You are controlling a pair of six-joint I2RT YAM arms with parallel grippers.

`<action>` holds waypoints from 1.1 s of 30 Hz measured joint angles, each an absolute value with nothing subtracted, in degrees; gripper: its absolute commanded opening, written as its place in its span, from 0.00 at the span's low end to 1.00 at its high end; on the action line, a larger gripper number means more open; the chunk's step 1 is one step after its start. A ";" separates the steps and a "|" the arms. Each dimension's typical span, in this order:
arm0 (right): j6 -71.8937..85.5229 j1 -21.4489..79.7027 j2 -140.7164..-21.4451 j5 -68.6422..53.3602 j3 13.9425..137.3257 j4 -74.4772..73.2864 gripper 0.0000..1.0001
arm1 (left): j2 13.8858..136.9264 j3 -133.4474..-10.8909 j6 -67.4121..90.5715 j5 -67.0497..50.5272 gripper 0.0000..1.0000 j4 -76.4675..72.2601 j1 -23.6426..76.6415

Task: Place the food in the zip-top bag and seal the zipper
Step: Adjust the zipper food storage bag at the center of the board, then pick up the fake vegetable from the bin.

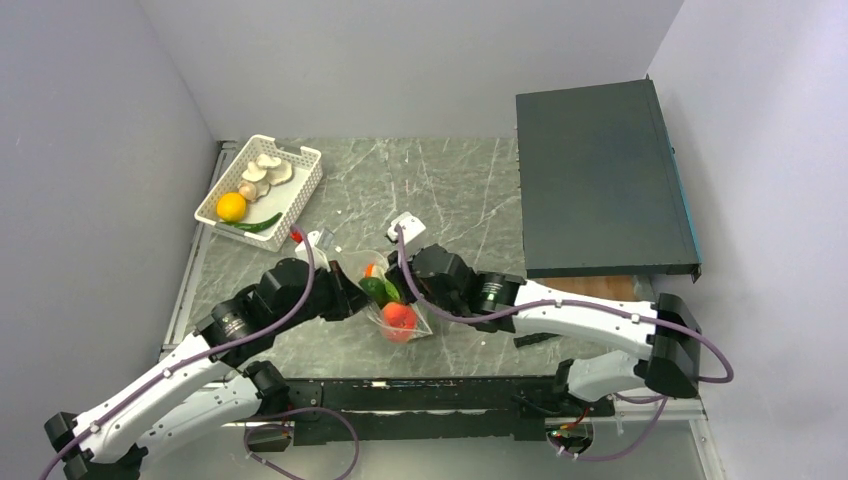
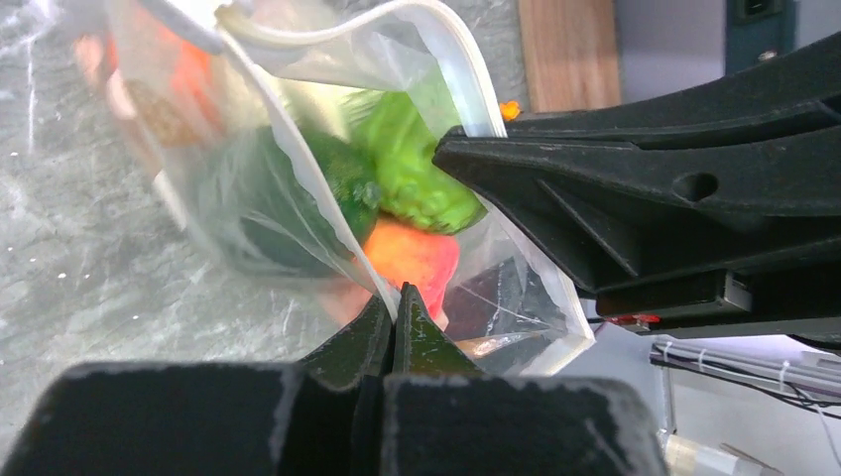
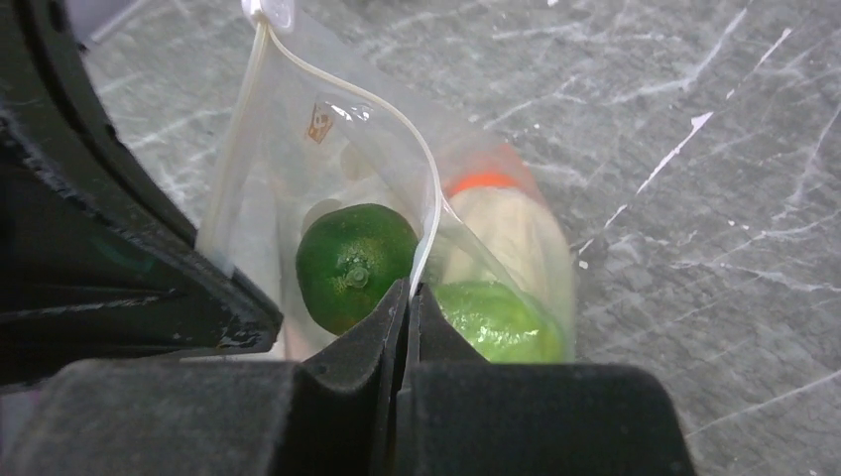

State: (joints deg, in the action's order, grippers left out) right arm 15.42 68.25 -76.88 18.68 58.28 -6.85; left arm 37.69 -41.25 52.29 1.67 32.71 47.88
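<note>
Near table centre, I hold the left gripper [image 2: 397, 302] and right gripper [image 3: 409, 296] clamped on opposite lips of the zip-top bag [image 1: 400, 318], zipper [image 3: 428, 188] gaping between. Beyond, more food [image 1: 231, 207] sits in the basket [image 1: 300, 195], nearer the left gripper.

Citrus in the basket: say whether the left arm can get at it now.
Probably not yet: the left tool is shut on the rim of the zip-top bag, though the citrus lies uncovered.
</note>
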 measured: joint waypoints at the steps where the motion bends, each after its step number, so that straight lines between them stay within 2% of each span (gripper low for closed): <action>1: 15.44 68.20 -76.14 18.04 58.57 -6.81 0.00 | 37.71 -41.74 52.34 1.67 0.00 32.62 47.88; 7: 15.35 68.10 -70.54 17.76 58.63 -6.26 0.00 | 38.70 -43.40 52.88 3.27 0.00 32.23 47.88; 12: 14.28 68.12 -70.74 20.58 58.46 -6.44 0.00 | 39.86 -44.05 53.93 5.87 0.01 32.99 47.88; 14: 13.89 68.12 -71.02 21.63 57.95 -6.07 0.00 | 39.07 -44.03 54.28 6.96 0.20 33.78 47.88; 16: 13.80 68.12 -71.05 22.24 57.10 -5.08 0.00 | 37.52 -44.05 54.48 7.94 0.56 34.96 47.86; 17: 13.74 68.12 -71.05 22.35 56.53 -4.14 0.00 | 36.49 -44.05 54.22 8.40 0.68 35.33 47.86; 19: 13.67 68.12 -71.02 22.48 55.53 -2.81 0.00 | 33.74 -44.05 53.98 9.04 0.82 35.77 47.81; 24: 13.61 68.14 -70.94 23.55 54.19 -0.78 0.00 | 27.81 -46.72 51.66 12.58 0.97 41.01 47.81; 28: 13.45 68.12 -69.65 25.04 52.66 0.12 0.00 | 30.33 -55.27 47.90 18.41 0.99 48.40 47.79; 33: 13.43 67.48 -67.94 25.63 51.42 0.75 0.00 | 40.80 -67.11 40.10 23.59 0.99 54.41 43.29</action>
